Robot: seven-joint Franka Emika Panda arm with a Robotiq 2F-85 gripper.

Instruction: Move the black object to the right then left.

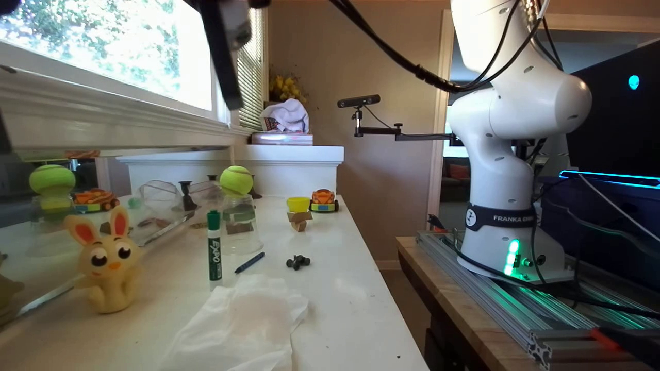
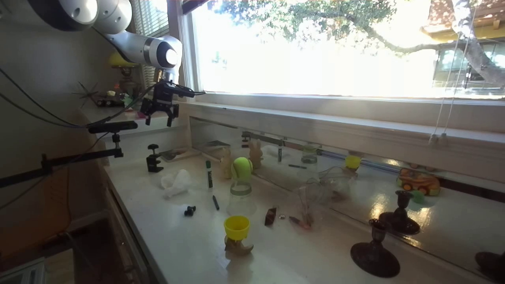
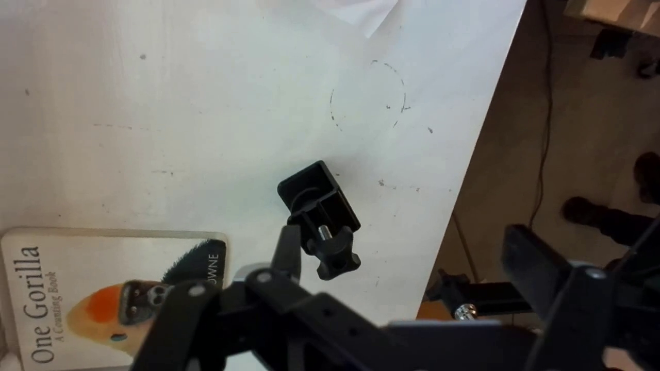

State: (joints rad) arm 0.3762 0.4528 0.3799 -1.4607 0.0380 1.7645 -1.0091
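The black object [image 2: 154,161], a clamp-like piece with a star-shaped knob, stands upright on the white counter near its far end in an exterior view. Seen from above in the wrist view, the black object [image 3: 335,206] lies beyond the tip of the left-hand finger. My gripper [image 2: 159,121] hangs well above the counter, over the area by this object, fingers pointing down. Its jaws are wide apart in the wrist view, and the gripper [image 3: 405,239] holds nothing. A dark finger [image 1: 224,62] crosses the top of an exterior view, where the black object is out of view.
A picture book [image 3: 113,299] lies beside the black object. Crumpled white tissue [image 2: 176,183], a green marker [image 2: 209,174], a small black knobbed piece [image 2: 189,210] and a tennis ball on a glass [image 2: 241,169] stand along the counter. A camera on a bracket [image 2: 112,127] juts near the counter edge.
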